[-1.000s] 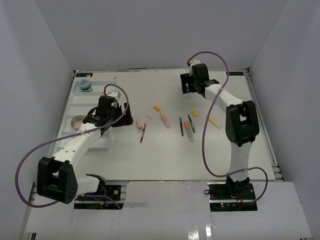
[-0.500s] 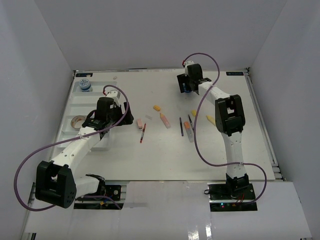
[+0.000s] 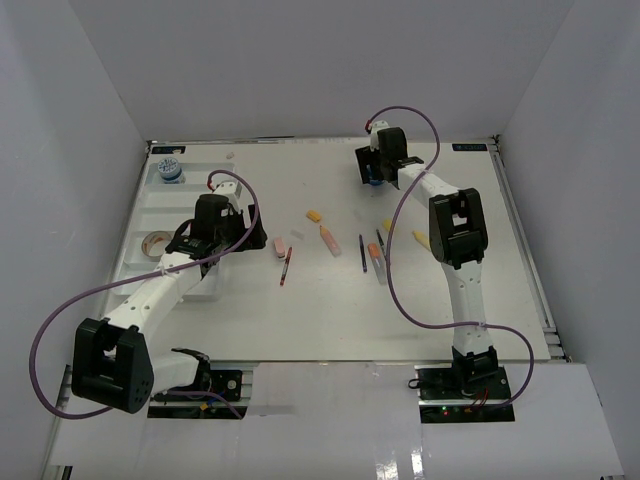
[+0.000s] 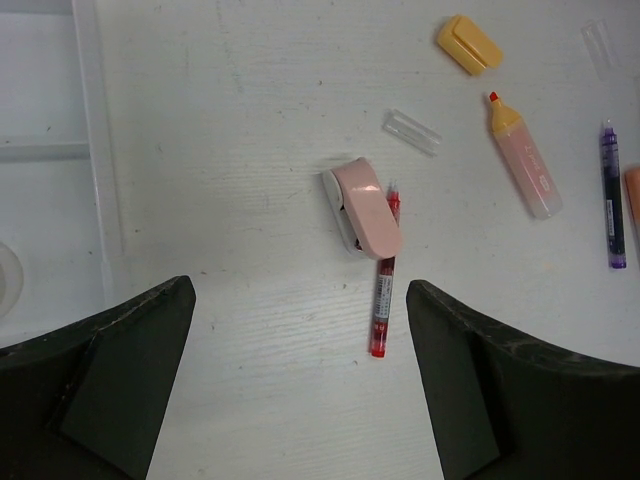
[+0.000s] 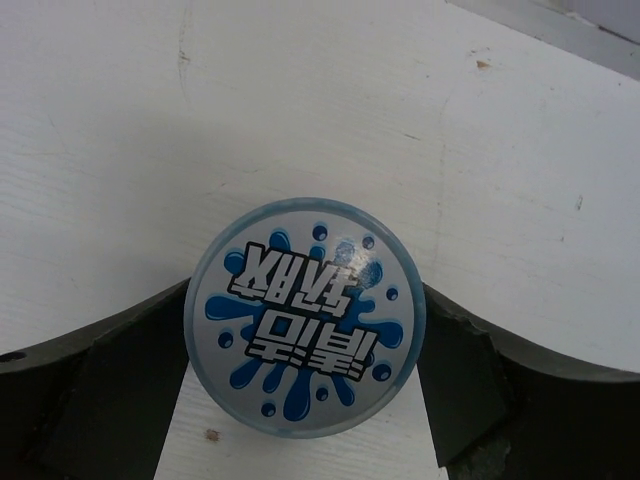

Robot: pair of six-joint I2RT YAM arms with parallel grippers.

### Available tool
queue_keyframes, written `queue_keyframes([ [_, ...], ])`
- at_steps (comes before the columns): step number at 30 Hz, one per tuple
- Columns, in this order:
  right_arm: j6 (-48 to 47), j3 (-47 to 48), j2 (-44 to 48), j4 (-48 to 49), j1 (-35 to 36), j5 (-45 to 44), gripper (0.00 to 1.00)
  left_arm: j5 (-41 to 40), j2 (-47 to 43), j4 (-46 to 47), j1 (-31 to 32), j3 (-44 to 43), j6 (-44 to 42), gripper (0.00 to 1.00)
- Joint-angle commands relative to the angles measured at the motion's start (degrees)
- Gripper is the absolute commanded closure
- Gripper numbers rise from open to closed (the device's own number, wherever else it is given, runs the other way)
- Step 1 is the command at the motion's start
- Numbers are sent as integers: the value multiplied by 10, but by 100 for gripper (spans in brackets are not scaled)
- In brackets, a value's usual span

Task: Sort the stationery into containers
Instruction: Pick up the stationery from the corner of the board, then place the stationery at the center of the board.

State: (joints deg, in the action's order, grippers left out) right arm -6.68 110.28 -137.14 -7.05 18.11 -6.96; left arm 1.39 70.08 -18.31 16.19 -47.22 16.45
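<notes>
My right gripper [image 5: 305, 330] is closing on a round blue-white tub [image 5: 306, 317]; both fingers are at its sides, at the far middle of the table [image 3: 373, 177]. My left gripper [image 4: 300, 300] is open and empty, well above the table beside the tray [image 3: 232, 243]. Just ahead of it lie a pink mini stapler and a red pen [image 4: 383, 290]. The white tray [image 3: 145, 215] at the left holds a second blue-white tub [image 3: 170, 170] and a tan tape roll [image 3: 155, 242].
A yellow eraser [image 4: 468, 44], a pink-orange marker [image 4: 524, 160], a clear cap [image 4: 411, 131] and a purple pen [image 4: 612, 195] lie mid-table. Dark pens [image 3: 363, 252], an orange marker [image 3: 375, 258] and a yellow marker [image 3: 427, 241] lie further right. A tray divider [image 4: 100, 150] runs at the left.
My right gripper has shifted a little left and farther back over the tub, and its elbow has swung left. My left arm has hardly moved.
</notes>
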Motion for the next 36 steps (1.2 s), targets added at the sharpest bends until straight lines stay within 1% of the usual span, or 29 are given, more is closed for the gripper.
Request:
queue_keyframes([
  [1,-8,16,2,46,-2,16,17,-5,-2,7,-1,5,-6,2],
  [2,-11,14,6,50,-3,17,24,-5,-1,7,-1,5,-5,2],
  [3,-12,14,6,52,-3,17,29,-6,0,7,-1,5,-5,2],
  [4,-14,14,7,53,-2,18,40,-5,0,7,-1,4,-5,2],
  [5,-16,13,11,54,-3,18,46,-6,0,8,-1,4,-5,2],
  [7,-18,6,19,57,-1,19,49,-5,-2,6,-1,4,-7,2],
  [8,-21,-14,35,61,0,26,49,-5,-3,5,-1,4,-8,2],
  [9,-23,-28,47,63,3,29,51,-14,-4,5,-1,4,-9,2],
  [10,-26,-44,61,88,5,31,55,-24,-8,5,-1,5,-10,2],
  [13,-38,-109,123,101,23,38,54,-24,-11,4,-1,3,-10,2],
  [14,-40,-127,159,102,29,43,54,-23,-11,4,-1,3,-10,2],
  [16,-45,-189,198,109,52,52,53,-19,-13,4,-1,3,-10,2],
  [17,-44,-215,240,121,61,60,53,-19,-14,3,-1,3,-10,2],
  [18,-44,-266,259,131,82,63,53,-19,-15,3,-1,3,-10,2],
  [19,-44,-290,297,137,93,63,53,-21,-16,2,-1,3,-10,2],
  [21,-42,-334,329,149,129,63,52,-23,-20,3,-1,4,-10,2],
  [22,-41,-371,344,150,140,63,51,-24,-21,2,-1,5,-10,2],
  [24,-37,-407,376,156,176,66,50,-24,-22,2,-1,5,-10,2],
  [25,-34,-442,396,160,187,81,50,-26,-21,2,-1,5,-11,2],
  [28,-26,-500,420,182,230,85,48,-30,-22,1,-1,5,-11,2],
  [30,-20,-522,427,200,256,88,48,-34,-22,2,-1,6,-7,2],
  [33,-14,-546,424,211,280,103,44,-33,-20,3,-1,6,-5,2],
  [36,-17,-573,416,232,307,95,43,-31,-17,3,-1,6,-2,2],
])
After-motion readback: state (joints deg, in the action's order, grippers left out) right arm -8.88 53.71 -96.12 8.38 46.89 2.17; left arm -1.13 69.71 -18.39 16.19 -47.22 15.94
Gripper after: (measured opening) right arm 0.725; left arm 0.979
